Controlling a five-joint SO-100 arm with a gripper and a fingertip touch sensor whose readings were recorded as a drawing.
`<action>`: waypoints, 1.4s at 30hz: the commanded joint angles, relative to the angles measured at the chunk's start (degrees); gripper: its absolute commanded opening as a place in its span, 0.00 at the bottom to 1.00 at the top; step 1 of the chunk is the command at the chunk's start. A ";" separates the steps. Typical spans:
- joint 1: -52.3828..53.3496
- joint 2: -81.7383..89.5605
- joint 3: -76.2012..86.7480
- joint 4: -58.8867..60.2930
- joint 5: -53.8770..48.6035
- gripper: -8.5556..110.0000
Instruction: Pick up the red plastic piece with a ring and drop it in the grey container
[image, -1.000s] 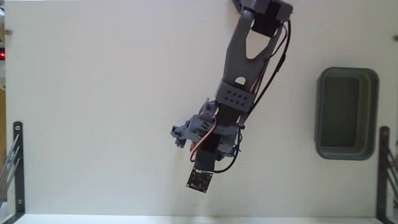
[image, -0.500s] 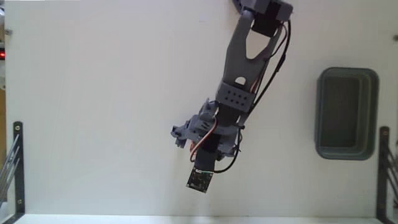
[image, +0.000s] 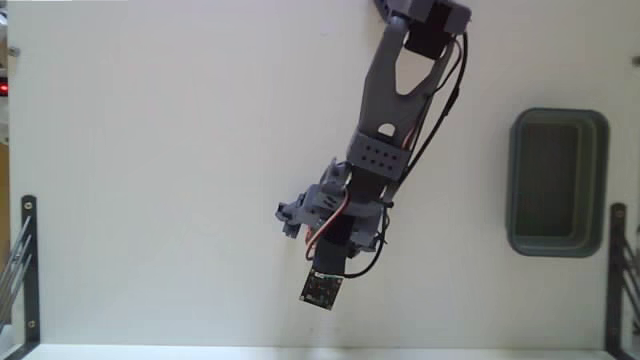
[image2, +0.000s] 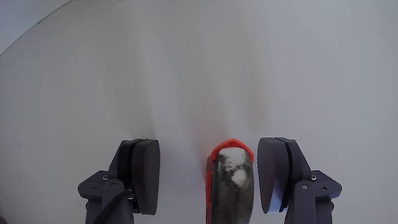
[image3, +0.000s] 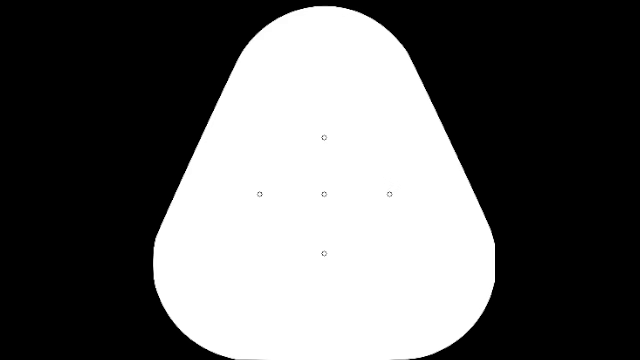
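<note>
In the wrist view the red plastic piece with a ring lies on the white table, its dark grey face with white patches facing up inside a red-orange rim. My gripper is open and straddles it. The right finger stands close beside the piece, and the left finger is a wider gap away. In the fixed view the arm reaches down over the table's middle and hides both piece and fingertips. The grey container sits far to the right, and nothing shows inside it.
Black metal brackets stand at the table's lower left and lower right edges in the fixed view. The table's front edge runs just below the wrist camera board. White tabletop lies between the arm and the container.
</note>
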 joint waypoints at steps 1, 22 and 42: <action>0.74 1.73 0.33 -0.97 0.26 0.87; 0.74 1.73 0.33 -0.97 0.26 0.82; 0.74 1.73 0.33 -0.97 0.26 0.77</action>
